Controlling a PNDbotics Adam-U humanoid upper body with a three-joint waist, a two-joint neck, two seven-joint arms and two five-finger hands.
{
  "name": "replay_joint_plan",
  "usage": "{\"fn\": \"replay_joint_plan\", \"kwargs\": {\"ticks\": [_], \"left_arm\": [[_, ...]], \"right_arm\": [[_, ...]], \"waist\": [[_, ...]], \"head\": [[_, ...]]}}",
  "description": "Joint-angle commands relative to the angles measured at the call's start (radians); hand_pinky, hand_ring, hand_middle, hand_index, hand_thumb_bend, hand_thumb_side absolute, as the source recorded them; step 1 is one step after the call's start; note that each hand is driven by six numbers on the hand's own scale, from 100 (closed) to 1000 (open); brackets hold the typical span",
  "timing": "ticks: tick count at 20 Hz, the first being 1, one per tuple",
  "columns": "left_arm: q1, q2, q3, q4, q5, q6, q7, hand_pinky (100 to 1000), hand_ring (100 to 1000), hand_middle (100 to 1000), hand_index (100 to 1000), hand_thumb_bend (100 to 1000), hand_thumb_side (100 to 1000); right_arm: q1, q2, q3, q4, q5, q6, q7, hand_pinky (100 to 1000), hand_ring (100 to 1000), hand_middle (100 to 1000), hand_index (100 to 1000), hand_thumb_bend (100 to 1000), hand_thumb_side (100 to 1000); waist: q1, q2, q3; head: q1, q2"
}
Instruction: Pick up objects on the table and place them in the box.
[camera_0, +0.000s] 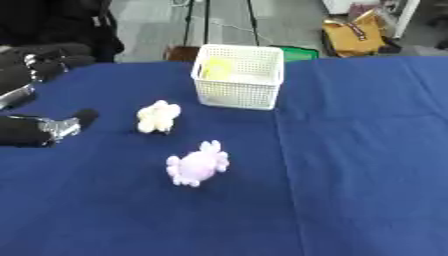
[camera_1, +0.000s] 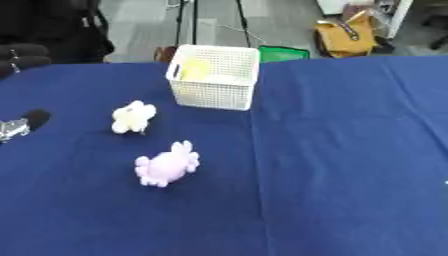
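- White basket (camera_0: 238, 92) already holds something yellow, probably 1 placed toy.
- 2 toys remain on the blue table (camera_0: 367, 165): cream plush (camera_0: 157, 116), purple plush (camera_0: 199, 164).
- Left hand (camera_0: 48, 127) open, empty, beside cream plush.

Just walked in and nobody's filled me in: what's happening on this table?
The robot is putting soft toys into a white basket on a blue table. Something yellow already lies inside it. A cream plush toy and a purple plush toy lie on the cloth, untouched. The left hand hovers at the left edge, beside the cream toy, holding nothing. The right hand is out of view.
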Motion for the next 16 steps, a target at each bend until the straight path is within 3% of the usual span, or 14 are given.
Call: {"fn": "replay_joint_plan", "kwargs": {"ticks": [1, 3, 4, 7, 8, 11, 12, 13, 14, 16], "left_arm": [[-0.028, 0.05, -0.003, 0.014, 0.023, 0.025, -0.077, 925, 962, 951, 1000, 763, 1000], [-0.037, 0.06, -0.018, 0.019, 0.04, 0.077, -0.114, 919, 959, 943, 1000, 740, 1000], [-0.039, 0.063, -0.027, 0.014, 0.054, 0.103, -0.128, 928, 969, 954, 1000, 675, 959], [-0.038, 0.074, -0.049, -0.013, 0.105, 0.176, -0.15, 936, 976, 962, 1000, 653, 946], [-0.037, 0.074, -0.059, -0.028, 0.131, 0.197, -0.145, 1000, 1000, 1000, 1000, 517, 873], [-0.033, 0.078, -0.09, -0.075, 0.22, 0.267, -0.079, 1000, 1000, 1000, 1000, 518, 832], [-0.031, 0.075, -0.099, -0.087, 0.235, 0.289, -0.053, 1000, 1000, 995, 1000, 599, 888], [-0.032, 0.064, -0.108, -0.096, 0.247, 0.316, -0.027, 1000, 1000, 995, 1000, 607, 889], [-0.033, 0.052, -0.12, -0.102, 0.256, 0.34, -0.01, 990, 1000, 985, 1000, 690, 917], [-0.043, 0.022, -0.138, -0.107, 0.265, 0.381, -0.007, 973, 999, 968, 1000, 720, 912]], "right_arm": [[-0.008, -0.013, 0.0, -0.019, -0.01, -0.009, -0.002, 740, 733, 582, 788, 100, 914], [-0.008, -0.013, 0.002, -0.019, -0.011, -0.009, 0.0, 740, 733, 581, 787, 100, 913], [-0.008, -0.013, 0.002, -0.019, -0.012, -0.01, 0.001, 740, 733, 579, 786, 100, 913], [-0.008, -0.013, 0.003, -0.019, -0.014, -0.01, 0.002, 739, 733, 579, 786, 100, 912], [-0.008, -0.012, 0.004, -0.019, -0.015, -0.01, 0.003, 739, 733, 576, 785, 100, 909], [-0.007, -0.01, 0.006, -0.019, -0.017, -0.01, 0.006, 739, 733, 574, 784, 100, 907], [-0.007, -0.009, 0.007, -0.019, -0.018, -0.01, 0.007, 739, 733, 572, 782, 100, 904], [-0.007, -0.008, 0.007, -0.019, -0.019, -0.011, 0.008, 739, 733, 572, 782, 100, 904], [-0.006, -0.007, 0.007, -0.019, -0.02, -0.011, 0.008, 739, 733, 571, 782, 100, 902], [-0.006, -0.006, 0.009, -0.019, -0.023, -0.011, 0.009, 739, 733, 569, 782, 100, 894]], "waist": [[0.002, -0.017, -0.002], [0.003, -0.015, -0.003], [0.003, -0.014, -0.004], [0.003, -0.012, -0.005], [0.004, -0.011, -0.005], [0.006, -0.01, -0.004], [0.006, -0.01, -0.004], [0.006, -0.01, -0.003], [0.006, -0.009, -0.003], [0.006, -0.009, -0.003]], "head": [[0.005, -0.008], [0.006, -0.008], [0.006, -0.009], [0.006, -0.01], [0.007, -0.01], [0.008, -0.009], [0.009, -0.01], [0.01, -0.01], [0.01, -0.011], [0.011, -0.012]]}}
